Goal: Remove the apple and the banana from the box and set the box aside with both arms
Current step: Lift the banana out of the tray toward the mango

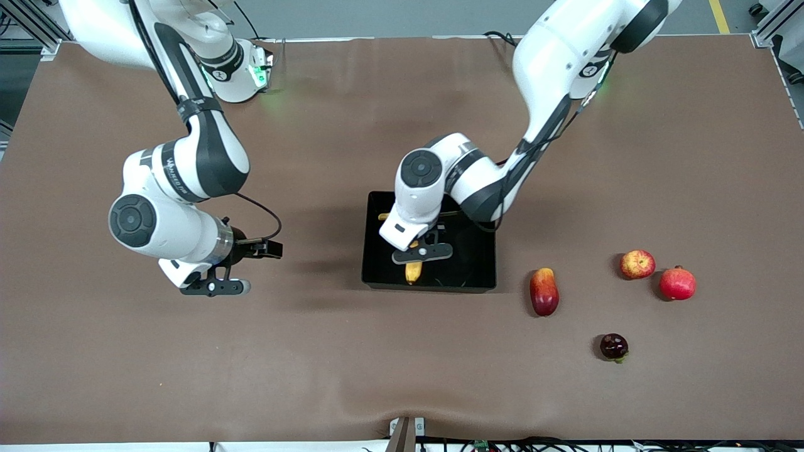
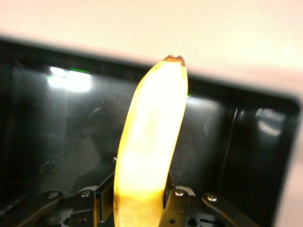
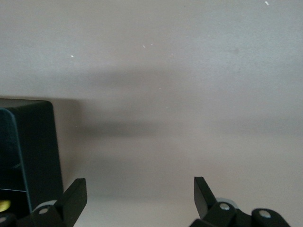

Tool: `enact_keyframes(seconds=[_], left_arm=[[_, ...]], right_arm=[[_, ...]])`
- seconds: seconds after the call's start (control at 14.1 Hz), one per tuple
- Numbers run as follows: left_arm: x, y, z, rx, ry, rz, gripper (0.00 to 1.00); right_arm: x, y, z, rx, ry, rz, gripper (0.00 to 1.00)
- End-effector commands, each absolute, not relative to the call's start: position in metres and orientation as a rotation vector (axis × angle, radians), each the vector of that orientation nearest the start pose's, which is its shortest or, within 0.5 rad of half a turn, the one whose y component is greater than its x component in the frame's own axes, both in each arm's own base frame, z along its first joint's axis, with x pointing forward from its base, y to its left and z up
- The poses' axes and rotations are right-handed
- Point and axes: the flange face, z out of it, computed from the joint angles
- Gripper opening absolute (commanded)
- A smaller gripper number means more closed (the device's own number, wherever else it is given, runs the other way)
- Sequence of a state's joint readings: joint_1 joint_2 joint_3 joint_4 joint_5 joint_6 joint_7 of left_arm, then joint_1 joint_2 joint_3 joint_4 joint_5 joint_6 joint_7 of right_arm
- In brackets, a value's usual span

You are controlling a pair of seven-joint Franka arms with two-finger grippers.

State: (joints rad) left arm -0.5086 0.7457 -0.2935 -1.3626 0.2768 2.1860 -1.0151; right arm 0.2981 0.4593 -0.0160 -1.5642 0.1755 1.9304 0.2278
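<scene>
A brown counter [image 1: 352,364] carries a black box [image 1: 468,263] at its middle. The left gripper [image 1: 419,252] hangs over the box, its fingers [image 2: 176,208] closed on a yellow banana [image 2: 151,142], whose tip points at the box wall nearer the front camera. The right gripper [image 1: 213,287] hovers over bare counter toward the right arm's end, beside the box, its fingers [image 3: 204,189] spread wide with nothing between them.

Toward the left arm's end lie a red-and-yellow apple [image 1: 637,263], a red round fruit [image 1: 677,283] just beside it, a mango [image 1: 544,291] nearer the box, and a dark purple fruit [image 1: 613,346] nearest the front camera.
</scene>
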Motion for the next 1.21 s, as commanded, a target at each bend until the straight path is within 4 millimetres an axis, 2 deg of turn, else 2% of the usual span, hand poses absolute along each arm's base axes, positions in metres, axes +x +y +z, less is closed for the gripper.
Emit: enact_keyframes(seconds=[0.0, 0.14, 0.21, 0.36, 0.43, 0.5, 0.64, 0.78, 0.93, 1.14], left_arm=[[0.578, -0.457, 0.364, -3.195, -0.346, -0.245, 0.00], [0.599, -0.427, 0.387, -3.212, -0.422, -0.267, 0.00], [0.609, -0.407, 0.409, -3.223, -0.439, -0.296, 0.00], [0.612, -0.367, 0.421, -3.145, -0.313, -0.208, 0.00], [0.618, -0.335, 0.423, -3.096, -0.244, -0.130, 0.00], [0.615, -0.312, 0.421, -3.060, -0.190, -0.063, 0.00], [0.605, -0.262, 0.404, -2.992, -0.134, 0.011, 0.00], [0.595, -0.207, 0.383, -2.885, -0.022, 0.005, 0.00], [0.579, -0.169, 0.349, -2.869, -0.003, -0.037, 0.00], [0.568, -0.102, 0.287, -2.920, -0.019, -0.137, 0.00]], right_arm=[[0.638, 0.220, 0.375, -3.006, 0.042, 0.169, 1.00], [0.638, 0.234, 0.366, -3.008, 0.026, 0.148, 1.00], [0.636, 0.245, 0.361, -3.012, 0.009, 0.149, 1.00], [0.634, 0.263, 0.352, -3.017, -0.028, 0.159, 1.00], [0.635, 0.270, 0.347, -3.018, -0.042, 0.162, 1.00], [0.637, 0.276, 0.339, -3.017, -0.049, 0.172, 1.00], [0.642, 0.289, 0.320, -3.019, -0.064, 0.187, 1.00], [0.640, 0.315, 0.309, -3.016, 0.009, 0.143, 1.00], [0.622, 0.361, 0.302, -3.014, 0.070, 0.095, 1.00], [0.604, 0.394, 0.282, -3.023, 0.102, 0.099, 1.00]])
